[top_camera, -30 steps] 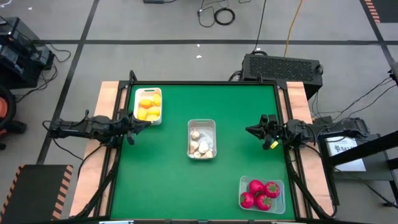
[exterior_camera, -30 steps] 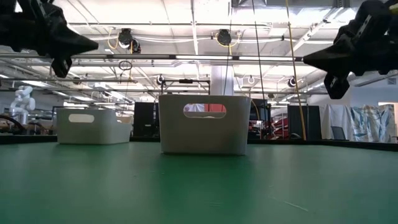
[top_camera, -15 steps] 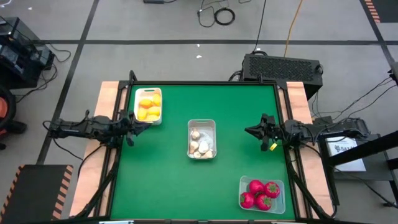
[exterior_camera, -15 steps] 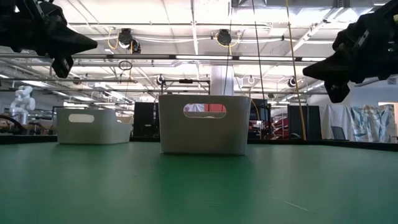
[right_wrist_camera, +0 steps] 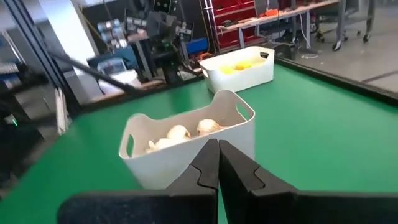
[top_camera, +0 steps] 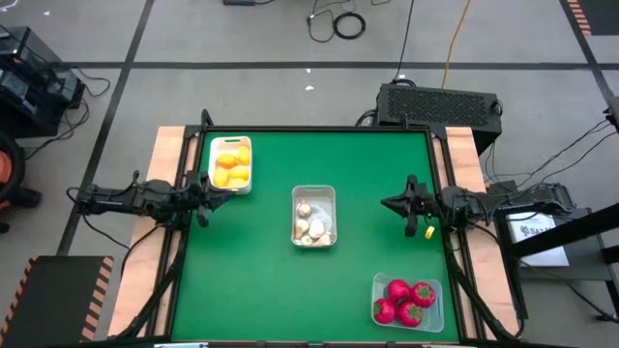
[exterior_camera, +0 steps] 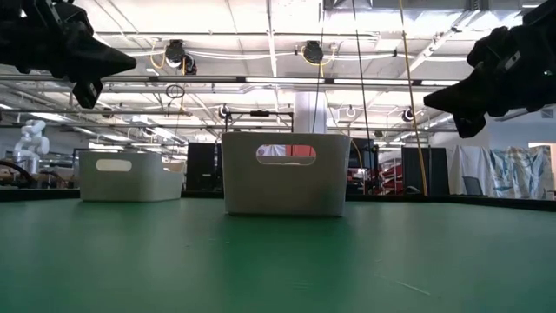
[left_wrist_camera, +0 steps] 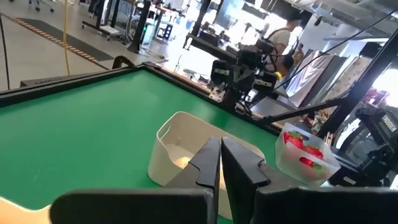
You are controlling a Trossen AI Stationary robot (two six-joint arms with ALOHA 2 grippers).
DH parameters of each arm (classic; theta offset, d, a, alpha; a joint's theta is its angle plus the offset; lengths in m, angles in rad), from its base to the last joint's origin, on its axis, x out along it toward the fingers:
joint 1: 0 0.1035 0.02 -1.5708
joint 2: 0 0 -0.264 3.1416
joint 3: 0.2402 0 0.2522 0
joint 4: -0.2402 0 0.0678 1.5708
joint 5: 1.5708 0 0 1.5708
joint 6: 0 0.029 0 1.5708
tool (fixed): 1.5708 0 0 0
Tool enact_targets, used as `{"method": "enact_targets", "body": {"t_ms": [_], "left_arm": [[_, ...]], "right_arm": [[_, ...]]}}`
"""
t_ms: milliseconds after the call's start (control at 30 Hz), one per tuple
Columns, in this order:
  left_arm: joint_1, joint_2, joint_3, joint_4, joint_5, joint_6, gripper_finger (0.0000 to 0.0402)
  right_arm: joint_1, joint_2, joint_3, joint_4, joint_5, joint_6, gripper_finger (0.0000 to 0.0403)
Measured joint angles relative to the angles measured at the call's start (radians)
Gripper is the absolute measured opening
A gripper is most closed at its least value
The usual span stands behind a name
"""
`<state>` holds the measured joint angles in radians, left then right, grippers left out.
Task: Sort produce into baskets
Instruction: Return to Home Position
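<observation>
Three baskets stand on the green table [top_camera: 261, 280]. A white one [top_camera: 229, 164] at the far left holds yellow lemons, a white one [top_camera: 313, 216] in the middle holds garlic bulbs, and a clear one [top_camera: 407, 301] at the near right holds red strawberries. My left gripper [top_camera: 230, 193] hovers level at the left edge, next to the lemon basket, shut and empty [left_wrist_camera: 221, 143]. My right gripper [top_camera: 385, 204] hovers level at the right edge, pointing at the garlic basket [right_wrist_camera: 186, 146], shut and empty [right_wrist_camera: 217, 144]. Both grippers [exterior_camera: 122, 63] [exterior_camera: 430, 100] hang well above the table.
Wooden rails [top_camera: 172, 155] and black frame bars border the table on both sides. A black box [top_camera: 440, 104] sits beyond the far right corner. Bare green table lies near the front left and between the baskets.
My right gripper has rolled about its own pointing line while staying in place; its side with the yellow tag has swung round. It stays shut. The left arm and the baskets have kept still.
</observation>
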<state>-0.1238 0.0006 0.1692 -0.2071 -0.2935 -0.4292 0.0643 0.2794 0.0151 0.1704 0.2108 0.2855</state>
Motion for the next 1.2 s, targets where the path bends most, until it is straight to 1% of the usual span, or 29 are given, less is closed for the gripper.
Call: {"method": "enact_targets", "body": {"t_ms": [100, 200, 333, 567, 733, 1200], "left_arm": [[0.0, 0.0, 0.0, -0.064, -0.005, 0.016, 0.0025], [0.0, 0.0, 0.0, -0.174, -0.007, 0.069, 0.0026], [0.0, 0.0, 0.0, -0.248, -0.011, 0.079, 0.0027], [0.0, 0.0, 0.0, -0.247, -0.153, 0.14, 0.0027], [0.001, 0.0, 0.0, -0.231, -0.165, 0.05, 0.0027], [0.0, 0.002, 0.0, -0.228, -0.159, 0.049, 0.0028]], "right_arm": [[0.0, 0.0, 0.0, -0.03, 0.0, -0.053, 0.0], [0.0, 0.0, 0.0, -0.04, 0.0, -0.062, 0.0], [0.0, 0.0, 0.0, -0.04, 0.0, -0.062, 0.0], [0.0, 0.0, 0.0, -0.04, 0.0, -0.062, 0.0], [0.0, 0.0, 0.0, -0.04, 0.0, -0.062, 0.0], [0.0, 0.0, 0.0, -0.04, 0.0, -0.062, 0.0]]}}
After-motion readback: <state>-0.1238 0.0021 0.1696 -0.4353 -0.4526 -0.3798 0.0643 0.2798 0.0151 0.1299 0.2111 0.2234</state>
